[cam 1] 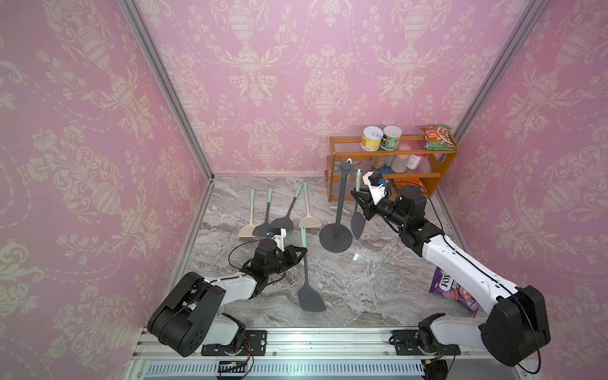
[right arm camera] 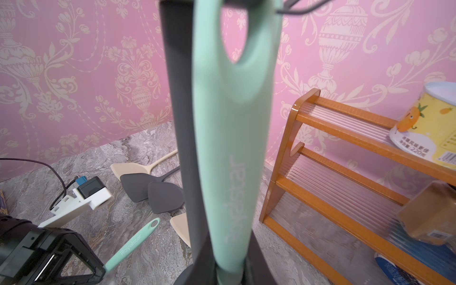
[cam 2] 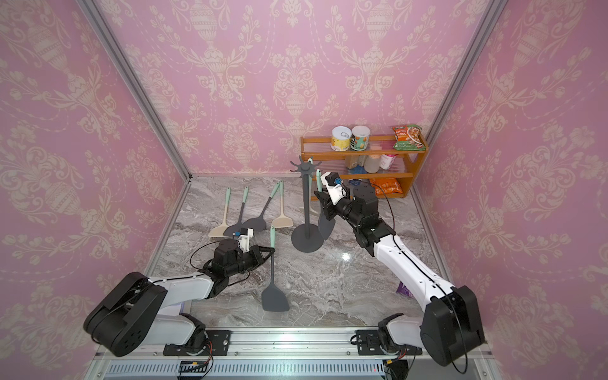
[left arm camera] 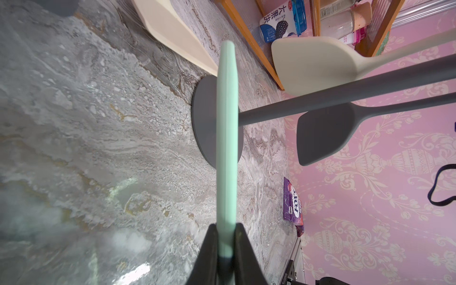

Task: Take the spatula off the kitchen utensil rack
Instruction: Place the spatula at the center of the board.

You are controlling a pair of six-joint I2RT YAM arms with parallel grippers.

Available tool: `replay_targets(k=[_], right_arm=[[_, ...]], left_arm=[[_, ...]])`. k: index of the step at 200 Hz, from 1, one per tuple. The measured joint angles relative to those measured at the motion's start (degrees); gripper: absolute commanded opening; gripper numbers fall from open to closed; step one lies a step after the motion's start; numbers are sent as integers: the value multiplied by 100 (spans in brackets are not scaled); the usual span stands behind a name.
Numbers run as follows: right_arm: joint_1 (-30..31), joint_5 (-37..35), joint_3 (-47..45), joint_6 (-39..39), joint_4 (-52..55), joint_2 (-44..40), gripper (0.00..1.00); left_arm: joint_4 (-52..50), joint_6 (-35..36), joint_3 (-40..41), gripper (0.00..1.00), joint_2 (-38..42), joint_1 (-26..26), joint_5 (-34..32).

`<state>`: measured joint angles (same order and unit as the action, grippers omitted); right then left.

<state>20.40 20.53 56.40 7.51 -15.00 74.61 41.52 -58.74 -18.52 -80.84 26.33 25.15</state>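
Spatula [cam 1: 358,221] upright beside kitchen utensil rack [cam 1: 330,241], clamped in right fingers [cam 1: 365,204]

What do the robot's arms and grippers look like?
The left arm and right arm have white shells, bulky black joints and loose black cables. The left gripper and right gripper are black, with tapered fingers, each topped by a white bracket holding a black camera with a blue plug.

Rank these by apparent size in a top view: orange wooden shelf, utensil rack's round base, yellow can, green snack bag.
1. orange wooden shelf
2. utensil rack's round base
3. green snack bag
4. yellow can
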Motion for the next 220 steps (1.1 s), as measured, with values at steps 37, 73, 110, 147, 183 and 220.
replay_targets(k=[37, 73, 110, 147, 183, 220], right_arm=[[0, -2, 0, 0, 44, -24, 0], [0, -2, 0, 2, 52, -26, 0], [0, -9, -2, 4, 103, -63, 0], [0, -28, -2, 7, 122, -70, 0], [0, -57, -2, 28, 216, -127, 0], [0, -90, -2, 61, 348, -203, 0]], left_arm=[[531, -96, 68, 9, -577, 2, 2], [1023, -221, 68, 10, -1088, 7, 20], [1547, -378, 61, 11, -1674, 22, 26], [1873, -525, -129, 14, -2205, 33, 136], [1849, -520, -431, 20, -2286, 52, 146], [1355, -413, -507, 28, -2258, 52, 125]])
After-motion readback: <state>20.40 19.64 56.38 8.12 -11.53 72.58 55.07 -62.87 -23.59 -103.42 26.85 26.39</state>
